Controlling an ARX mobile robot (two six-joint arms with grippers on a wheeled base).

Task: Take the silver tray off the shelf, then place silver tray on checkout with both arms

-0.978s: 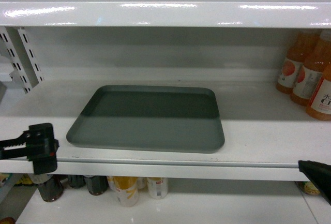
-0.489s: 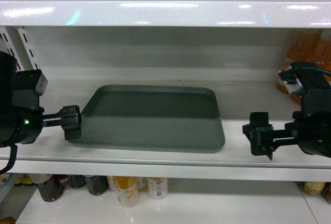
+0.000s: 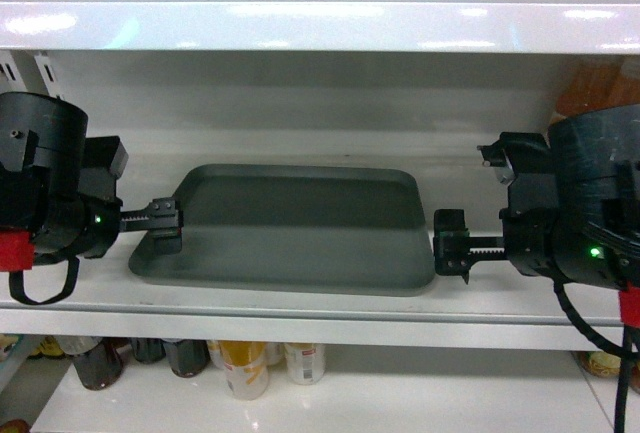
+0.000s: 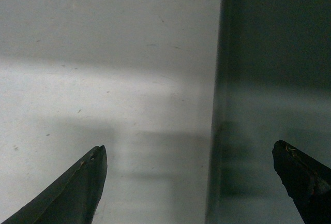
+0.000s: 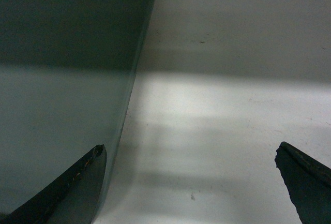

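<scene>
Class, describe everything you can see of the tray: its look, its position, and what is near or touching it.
The tray is a flat, matte grey-green rectangle with rounded corners and a low raised rim, empty and unmarked. It lies flat on the shelf, its back half in shadow. The left gripper sits at its left edge and the right gripper at its right edge, both open; each wrist view shows a tray edge running between the spread fingers. Whether they touch it is unclear.

Overhead light glares on the shelf (image 3: 320, 25) lip — shadow behind; wrist views dim, soft, banded.
</scene>
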